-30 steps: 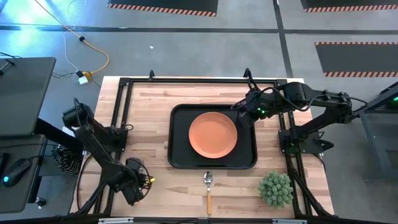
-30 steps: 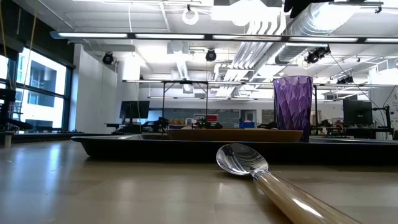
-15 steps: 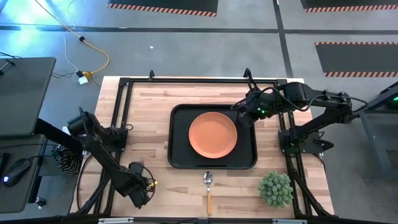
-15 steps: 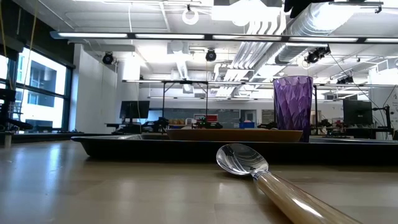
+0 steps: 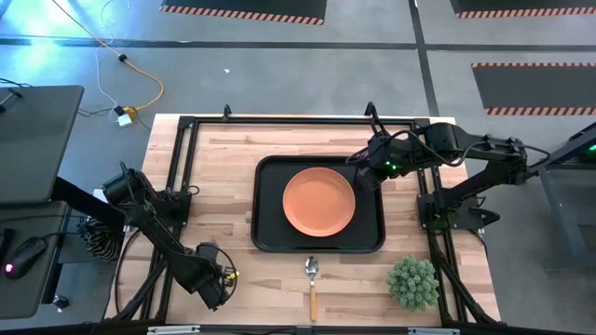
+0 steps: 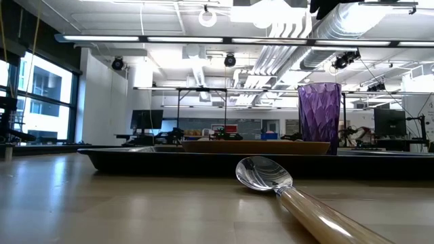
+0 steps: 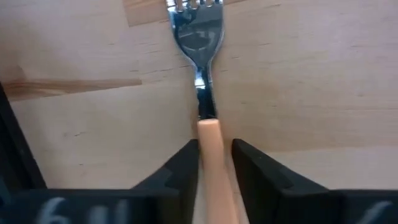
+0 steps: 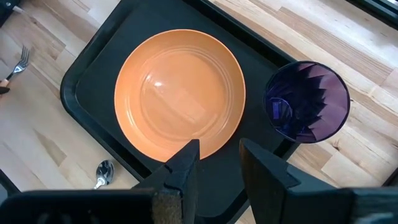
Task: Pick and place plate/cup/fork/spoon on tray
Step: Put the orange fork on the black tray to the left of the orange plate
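The orange plate (image 5: 318, 201) lies in the middle of the black tray (image 5: 270, 233). The purple cup (image 8: 305, 103) stands upright on the tray's far right corner, also in the low view (image 6: 319, 118). My right gripper (image 8: 216, 163) is open and empty above that corner, over the plate's rim. The spoon (image 5: 312, 279) lies flat on the wood near the table's front edge, bowl toward the tray. My left gripper (image 5: 212, 281) is at the table's near left, closing on the fork (image 7: 198, 43). My left gripper has the fork's orange handle (image 7: 209, 134) between its two fingers. The fingers (image 7: 184, 163) lie along the handle, and the metal tines point away from the gripper, toward the table's far edge. Whether the fork is clear of the wood, I cannot tell.
A small green plant (image 5: 413, 282) stands at the table's near right corner. Black frame rails (image 5: 177, 195) run along the table's left and right sides. Bare wood lies left of the tray.
My left gripper has come down a little, closing on the fork. My right arm, the plate, cup and spoon have kept still.
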